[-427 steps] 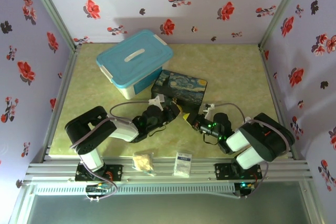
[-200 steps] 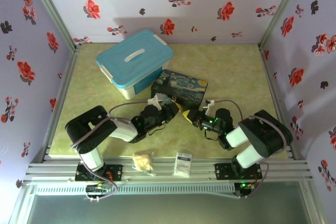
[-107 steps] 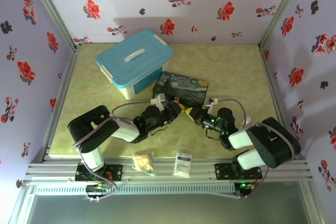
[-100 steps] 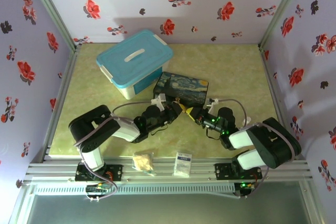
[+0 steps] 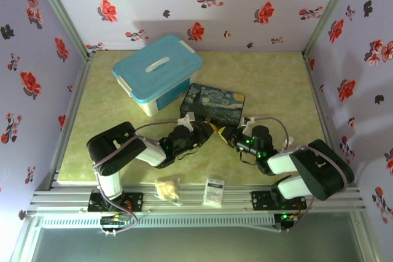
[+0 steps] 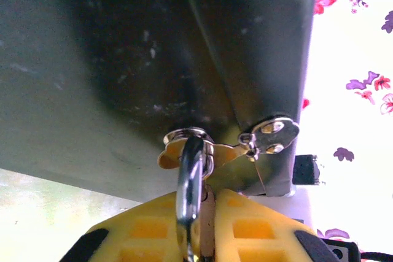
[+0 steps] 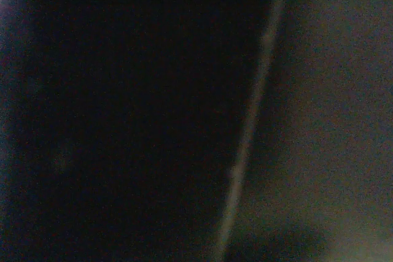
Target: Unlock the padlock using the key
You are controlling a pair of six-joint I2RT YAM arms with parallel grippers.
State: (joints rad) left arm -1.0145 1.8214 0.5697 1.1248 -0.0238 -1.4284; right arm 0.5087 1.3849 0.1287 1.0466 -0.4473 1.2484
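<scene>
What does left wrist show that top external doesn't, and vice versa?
Left wrist adds close detail on the painted dark-blue box: the padlock with its silver shackle passing through the silver hasp ring, pinched between the left gripper's yellow fingers, plus a riveted latch plate. Top external adds layout: the right gripper meeting the left one at the box's near edge, a blue-lidded bin and a white packet. Shared: the box and the left gripper's yellow tips.

Right wrist view too dark for me to read. Body of padlock (image 6: pixel 190 179) hidden inside left claw (image 6: pixel 206 204), cut off at the bottom edge.
</scene>
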